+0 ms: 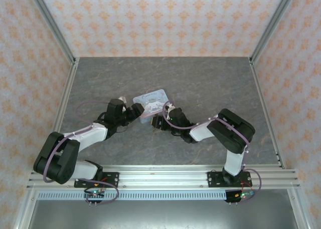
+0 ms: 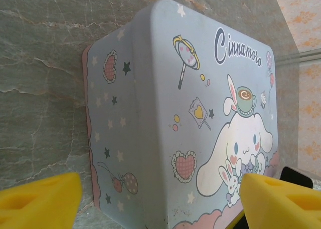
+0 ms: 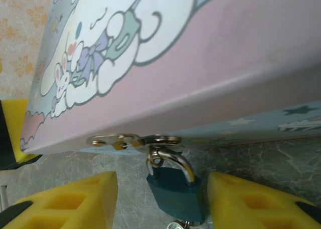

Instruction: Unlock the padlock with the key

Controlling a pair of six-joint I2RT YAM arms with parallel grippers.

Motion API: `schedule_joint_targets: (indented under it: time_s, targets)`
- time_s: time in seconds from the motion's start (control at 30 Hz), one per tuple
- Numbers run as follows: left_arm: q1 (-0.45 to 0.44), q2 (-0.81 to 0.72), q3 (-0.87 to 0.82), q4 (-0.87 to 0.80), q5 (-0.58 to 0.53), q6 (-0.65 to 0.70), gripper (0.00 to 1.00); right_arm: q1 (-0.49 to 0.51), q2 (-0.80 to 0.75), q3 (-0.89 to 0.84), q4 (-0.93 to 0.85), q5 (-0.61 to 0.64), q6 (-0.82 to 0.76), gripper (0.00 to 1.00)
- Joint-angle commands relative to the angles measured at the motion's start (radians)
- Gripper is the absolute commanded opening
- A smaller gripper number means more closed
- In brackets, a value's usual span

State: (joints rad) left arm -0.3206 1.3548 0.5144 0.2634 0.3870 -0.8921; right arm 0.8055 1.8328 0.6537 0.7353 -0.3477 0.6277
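1 overhead, 2 wrist close-ups, shared tin [image 2: 150,113]

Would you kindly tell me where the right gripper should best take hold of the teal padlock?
Probably the padlock by its teal body, approached from the hasp side of the tin: the body juts clear between the fingers of the right gripper, while the thin curved shackle is threaded through the hasp.
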Motion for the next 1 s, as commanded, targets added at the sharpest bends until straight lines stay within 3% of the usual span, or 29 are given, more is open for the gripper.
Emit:
schedule_joint_targets:
  time_s: [0.0, 0.4, 0.7, 0.87, 0.97]
  targets:
    - [0.006, 0.012, -0.011, 0.055, 0.012, -0.007, 0.82, 0.014, 0.081, -0.028, -0.125, 0.015, 0.024, 0.46]
    - [0.004, 0.042, -0.019, 0.094, 0.015, -0.021, 0.82, 0.02, 0.106, -0.011, -0.13, 0.023, 0.025, 0.32]
    - [0.003, 0.052, -0.028, 0.117, 0.023, -0.028, 0.82, 0.019, 0.102, -0.009, -0.141, 0.038, 0.023, 0.15]
    - [0.004, -0.017, -0.051, 0.084, 0.035, -0.011, 0.82, 0.017, 0.064, -0.014, -0.162, 0.029, 0.022, 0.0]
    - [0.003, -0.103, -0.076, 0.042, 0.057, 0.016, 0.82, 0.011, 0.031, -0.002, -0.196, 0.004, 0.015, 0.0]
